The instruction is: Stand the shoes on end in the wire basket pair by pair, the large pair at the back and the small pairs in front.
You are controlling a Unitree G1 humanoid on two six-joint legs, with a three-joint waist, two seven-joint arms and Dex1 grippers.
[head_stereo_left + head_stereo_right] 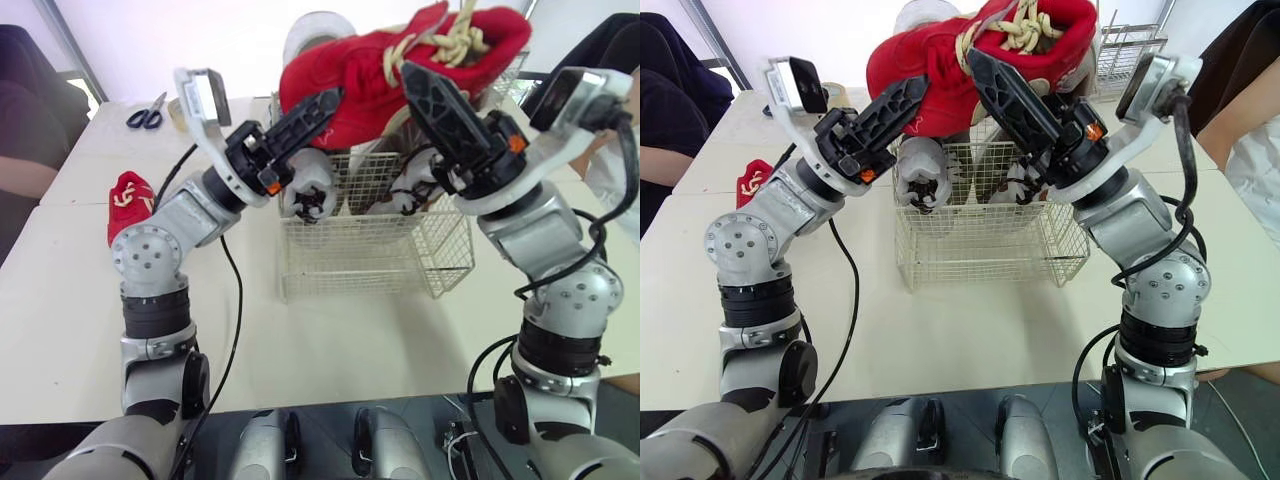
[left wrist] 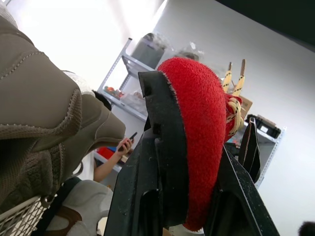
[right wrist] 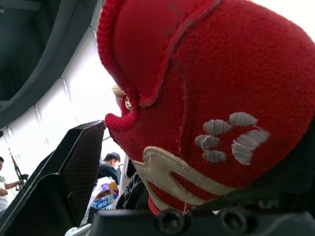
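Red fleecy shoe (image 1: pixel 350 70) with cream laces (image 1: pixel 455 40), clamped by left gripper (image 1: pixel 325 105); right gripper (image 1: pixel 415 75) is still open, closing on it.

A big red shoe (image 1: pixel 370 70) is up over the wire basket (image 1: pixel 370 250). Small white shoes (image 1: pixel 305 185) stand inside. A small red shoe (image 1: pixel 128 200) lies near the table's (image 1: pixel 300 330) left edge.

No legible text or numbers.

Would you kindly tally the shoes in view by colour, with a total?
Red: 2, the held red shoe and the red shoe on the table
White: 2, left white shoe and right white shoe, in the wire basket
Taupe: 1 discernible, the taupe shoe, partly hidden
Total: 5
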